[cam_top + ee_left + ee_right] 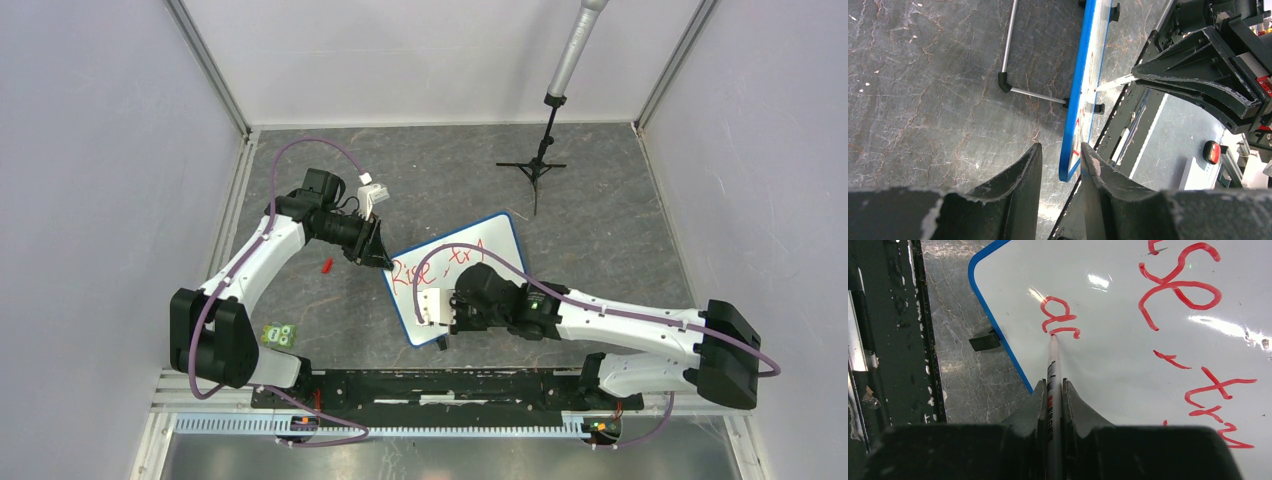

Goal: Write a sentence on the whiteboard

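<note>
The whiteboard (pixel 497 243), white with a blue rim, stands tilted at mid-table. Red words of the sentence (pixel 410 272) read "Rise , try" on it. In the right wrist view the whiteboard (pixel 1128 355) shows a red "a" (pixel 1058 317) below those words. My right gripper (pixel 1054 385) is shut on a white marker (pixel 1053 365), whose tip touches the board at the "a". It sits over the board's near corner (pixel 440 312). My left gripper (pixel 1061 152) is partly open, its jaws on either side of the board's blue corner (pixel 1068 172), with a gap on the left side. In the top view the left gripper (pixel 383 257) is at the board's left edge.
A red marker cap (pixel 326 265) lies on the table left of the board. A green item (pixel 279 336) lies by the left arm's base. A black tripod (pixel 540 165) with a grey pole stands at the back. The board's black foot (pixel 984 342) and wire prop (pixel 1008 55) rest on the table.
</note>
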Tool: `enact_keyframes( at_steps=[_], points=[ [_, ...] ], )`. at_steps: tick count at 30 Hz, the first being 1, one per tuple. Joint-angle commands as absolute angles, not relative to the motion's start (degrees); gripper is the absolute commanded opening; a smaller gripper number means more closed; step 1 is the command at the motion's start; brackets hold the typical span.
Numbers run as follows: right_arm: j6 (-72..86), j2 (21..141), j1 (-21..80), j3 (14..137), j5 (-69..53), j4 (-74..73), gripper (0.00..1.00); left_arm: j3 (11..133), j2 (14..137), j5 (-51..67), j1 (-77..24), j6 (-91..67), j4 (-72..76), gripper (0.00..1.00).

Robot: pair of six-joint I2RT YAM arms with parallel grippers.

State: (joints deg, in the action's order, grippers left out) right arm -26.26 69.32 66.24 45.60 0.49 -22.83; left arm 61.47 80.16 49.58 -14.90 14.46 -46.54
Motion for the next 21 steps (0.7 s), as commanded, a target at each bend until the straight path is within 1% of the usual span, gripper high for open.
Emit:
enact_keyframes(
  at_steps=[1,15,21],
  points=[
    [-27.0,68.3,65.2,47.2,5.4,-22.6,0.0,61.5,79.2,49.7,-15.2,14.2,-45.2,0.4],
    [-27.3,68.7,64.3,50.6,5.8,-22.8,0.0,61.6,79.4,49.7,-15.2,14.3,-45.2,0.4],
    [-27.4,69.0,64.3,49.2,4.5,-23.0,0.0,61.6,79.3,49.7,-15.2,14.3,-45.2,0.4]
  ],
)
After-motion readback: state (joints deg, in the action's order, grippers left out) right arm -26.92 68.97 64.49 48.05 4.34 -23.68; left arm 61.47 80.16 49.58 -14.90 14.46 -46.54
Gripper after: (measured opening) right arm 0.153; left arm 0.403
